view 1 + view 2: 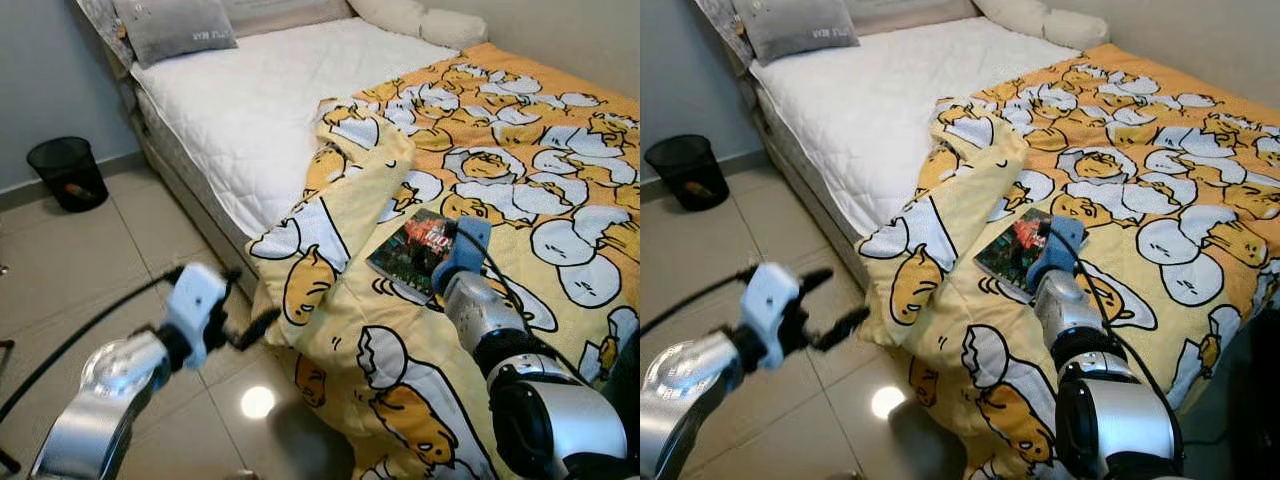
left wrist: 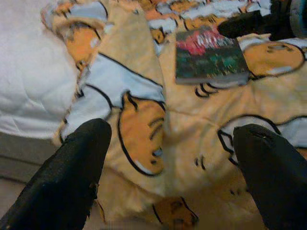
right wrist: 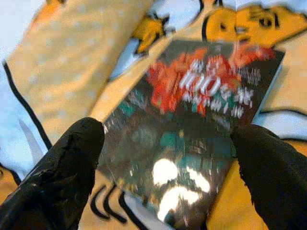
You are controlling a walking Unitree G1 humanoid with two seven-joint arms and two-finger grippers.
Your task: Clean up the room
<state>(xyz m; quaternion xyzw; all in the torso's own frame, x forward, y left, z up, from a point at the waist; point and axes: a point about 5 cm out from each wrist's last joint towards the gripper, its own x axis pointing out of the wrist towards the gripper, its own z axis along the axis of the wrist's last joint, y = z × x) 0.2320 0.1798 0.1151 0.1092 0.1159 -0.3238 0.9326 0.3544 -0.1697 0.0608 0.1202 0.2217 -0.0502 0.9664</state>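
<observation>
Reaching over the dark glossy white-lettered book (image 1: 415, 252), centre-right on the yellow egg-patterned quilted blanket (image 1: 520, 170), with right gripper (image 3: 168, 158) spread wide, fingers straddling the cover, likely for a grab. Hovering lower left above the tiled floor (image 1: 60, 260): left gripper (image 1: 250, 325), released, empty.

home bedroom, bed (image 1: 250, 110), pillow (image 1: 175, 25), patterned duvet (image 1: 520, 150)

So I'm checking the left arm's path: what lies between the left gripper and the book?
A raised fold of the yellow cartoon blanket lies between the left gripper and the book; the left eye view shows it.
</observation>
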